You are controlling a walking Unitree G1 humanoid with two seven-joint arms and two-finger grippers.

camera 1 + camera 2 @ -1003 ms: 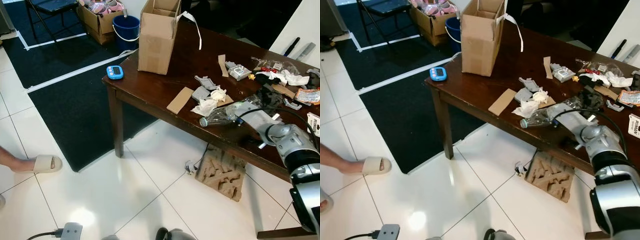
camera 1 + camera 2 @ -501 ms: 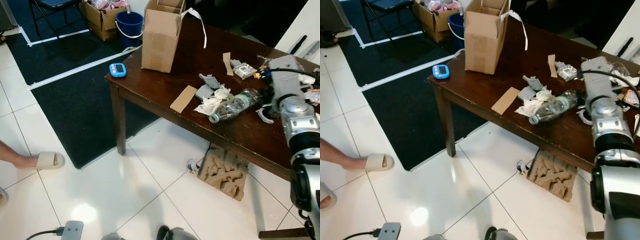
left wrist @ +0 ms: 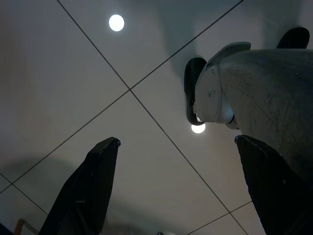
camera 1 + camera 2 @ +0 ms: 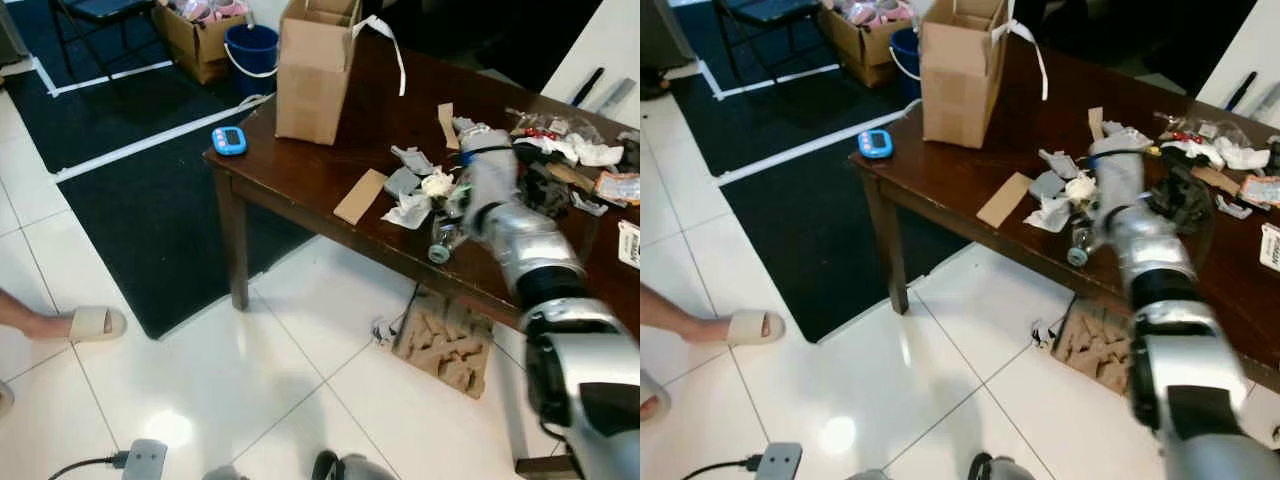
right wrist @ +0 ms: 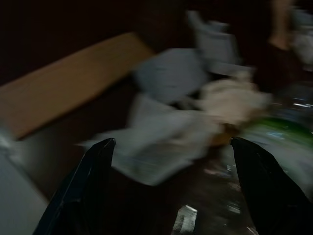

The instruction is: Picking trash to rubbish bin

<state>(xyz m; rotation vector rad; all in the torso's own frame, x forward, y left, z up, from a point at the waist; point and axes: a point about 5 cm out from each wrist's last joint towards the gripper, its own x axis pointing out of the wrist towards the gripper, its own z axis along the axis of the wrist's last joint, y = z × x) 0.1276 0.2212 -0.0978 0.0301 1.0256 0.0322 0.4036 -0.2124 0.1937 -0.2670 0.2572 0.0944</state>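
Trash, the crumpled white paper (image 5: pixel 161 139) beside the cardboard strip (image 4: pixel 360 197), now sits right in front of the right gripper (image 5: pixel 171 186), fingers spread wide with nothing between them; half a second ago that arm was just a little further right over the table, so it looks lined up for a grab. The plastic bottle (image 4: pixel 441 238) lies just past the paper, half hidden by the arm and blurred. The left gripper (image 3: pixel 181 191) hangs open over the floor tiles (image 3: pixel 73 88)
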